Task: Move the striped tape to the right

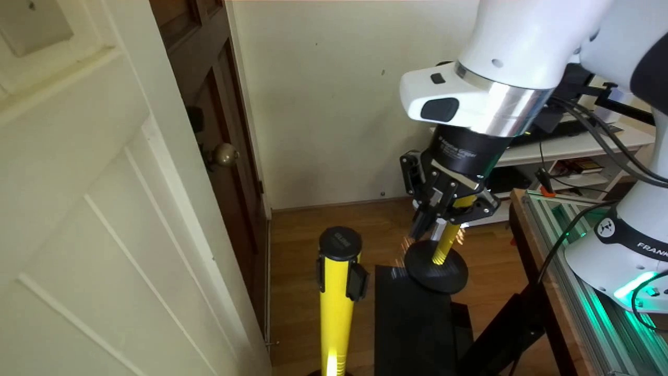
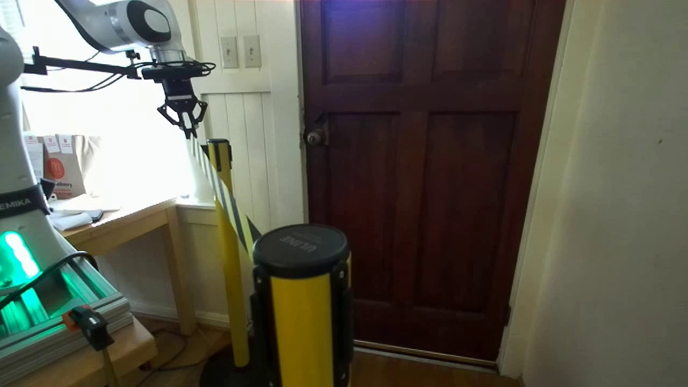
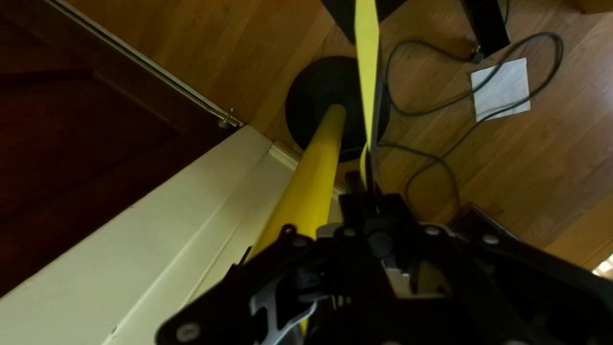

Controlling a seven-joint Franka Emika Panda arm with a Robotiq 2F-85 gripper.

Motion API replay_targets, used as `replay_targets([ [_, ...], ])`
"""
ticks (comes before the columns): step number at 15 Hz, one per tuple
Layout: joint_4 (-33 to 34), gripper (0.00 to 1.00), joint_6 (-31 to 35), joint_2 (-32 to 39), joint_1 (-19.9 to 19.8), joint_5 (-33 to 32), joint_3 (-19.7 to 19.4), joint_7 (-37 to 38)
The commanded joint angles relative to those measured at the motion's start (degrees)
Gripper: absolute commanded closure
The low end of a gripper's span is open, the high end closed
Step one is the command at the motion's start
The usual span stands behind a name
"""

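- Claw (image 2: pixel 190 132): I have it clamped on the striped tape (image 2: pixel 222 188), up in the air.
- In an exterior view, the tape slants down from my grip to the nearer yellow post (image 2: pixel 302 328).
- Behind the tape there, I see the farther yellow post (image 2: pixel 235 301) upright.

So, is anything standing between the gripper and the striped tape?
Nothing visible: in an exterior view, the gripper is shut on the striped tape. In the wrist view, a yellow stanchion post stands beside them, not between.
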Motion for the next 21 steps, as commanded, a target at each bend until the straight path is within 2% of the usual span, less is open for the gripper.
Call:
replay_targets([
  [1,-7.16,0.95,-2.89,-9.41,1.55,-1.66,-2.01,-0.65],
  [5,-13.09,0.95,-1.49,-15.17,0.26,-4.91,-5.69,-1.29],
  [6,-9.39,0.95,-2.6,-12.6,-0.64,-6.15,-6.6,-1.5],
  [10,-9.83,0.95,-0.92,-12.74,-3.75,-10.82,-12.3,-7.99],
  [14,-9.78,0.95,0.57,-11.7,-7.77,-12.94,-18.6,-17.71],
  [17,-9.82,0.95,3.11,-8.13,-10.38,-13.12,-23.01,-26.95],
  [21,-10.17,0.95,11.37,0.01,-13.98,-11.31,-29.09,-39.21],
])
